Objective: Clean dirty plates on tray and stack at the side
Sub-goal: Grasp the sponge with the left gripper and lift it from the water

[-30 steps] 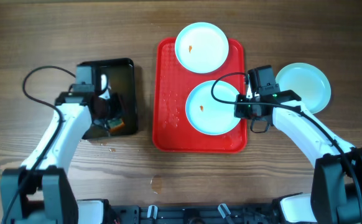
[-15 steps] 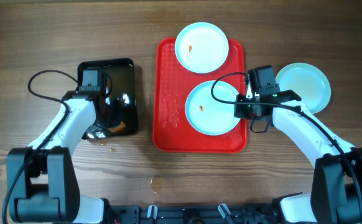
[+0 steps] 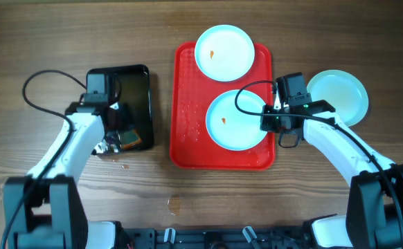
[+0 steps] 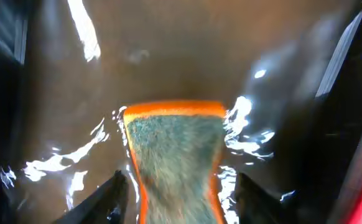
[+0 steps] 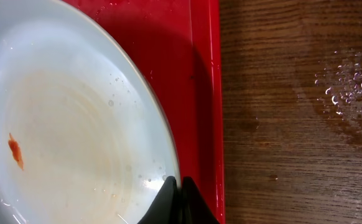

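Note:
The red tray point(image 3: 187, 124) holds two pale plates. The far plate point(image 3: 224, 52) and the near plate point(image 3: 233, 121) each carry a small orange smear. A third plate point(image 3: 338, 97) lies on the table right of the tray, and I see no smear on it. My right gripper point(image 3: 272, 123) is shut on the near plate's right rim point(image 5: 168, 163), jaws point(image 5: 178, 188) pinched over the edge. My left gripper point(image 3: 120, 138) is open inside the black tray point(image 3: 138, 76), its fingers point(image 4: 184, 199) straddling the orange-edged sponge point(image 4: 176, 149) in the liquid, with a gap on each side.
Water droplets point(image 5: 349, 81) lie on the wood right of the red tray. A small wet spot point(image 3: 174, 203) marks the table near the front edge. Cables loop above both wrists.
My left arm has shifted a little within the black tray, and the sponge stays in about the same spot. The right arm and the plates have not moved.

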Robot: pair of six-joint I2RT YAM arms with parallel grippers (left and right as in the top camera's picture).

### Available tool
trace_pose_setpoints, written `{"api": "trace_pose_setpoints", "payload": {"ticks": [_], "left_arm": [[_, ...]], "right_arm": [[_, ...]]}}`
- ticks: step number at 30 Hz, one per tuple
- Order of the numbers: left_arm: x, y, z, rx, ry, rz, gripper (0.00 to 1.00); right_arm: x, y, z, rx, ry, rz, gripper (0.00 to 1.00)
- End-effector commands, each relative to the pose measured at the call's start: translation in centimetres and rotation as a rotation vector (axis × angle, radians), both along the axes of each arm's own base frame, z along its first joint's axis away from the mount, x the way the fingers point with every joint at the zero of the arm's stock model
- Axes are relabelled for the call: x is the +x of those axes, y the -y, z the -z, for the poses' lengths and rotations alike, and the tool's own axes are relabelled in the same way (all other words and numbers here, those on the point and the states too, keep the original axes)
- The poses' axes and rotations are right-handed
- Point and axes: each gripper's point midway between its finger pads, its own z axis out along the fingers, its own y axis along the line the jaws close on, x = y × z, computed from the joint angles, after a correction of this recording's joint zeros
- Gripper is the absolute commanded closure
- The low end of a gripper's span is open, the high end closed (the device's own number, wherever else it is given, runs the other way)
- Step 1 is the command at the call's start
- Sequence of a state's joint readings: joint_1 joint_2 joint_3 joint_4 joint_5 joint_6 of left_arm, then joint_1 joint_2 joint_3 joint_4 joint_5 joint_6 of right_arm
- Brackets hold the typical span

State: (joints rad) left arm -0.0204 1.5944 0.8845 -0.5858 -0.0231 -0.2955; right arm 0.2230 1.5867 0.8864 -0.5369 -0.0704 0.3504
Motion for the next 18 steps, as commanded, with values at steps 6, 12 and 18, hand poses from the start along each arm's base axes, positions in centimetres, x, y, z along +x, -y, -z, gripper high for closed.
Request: {"api": "trace_pose_setpoints", "payload": {"ticks": [6,12,18], "left_arm": [[-1.9,0.8,3.5,-0.041,-0.101,0.009,0.96],[1.0,1.5,-3.2,-0.078,-0.01,0.028,0.96],[2.7,5.8,-8.8,-0.25,0.109,0.127,0.96]], "right_arm": [[-0.3,-0.3,0.4,0.01,-0.015,-0.015,0.96],[-0.3,-0.3,0.4,0.008,-0.012,-0.022,0.96],[-0.3,-0.4,0.4,0.01,-0.012,-0.027,0.96]]}}
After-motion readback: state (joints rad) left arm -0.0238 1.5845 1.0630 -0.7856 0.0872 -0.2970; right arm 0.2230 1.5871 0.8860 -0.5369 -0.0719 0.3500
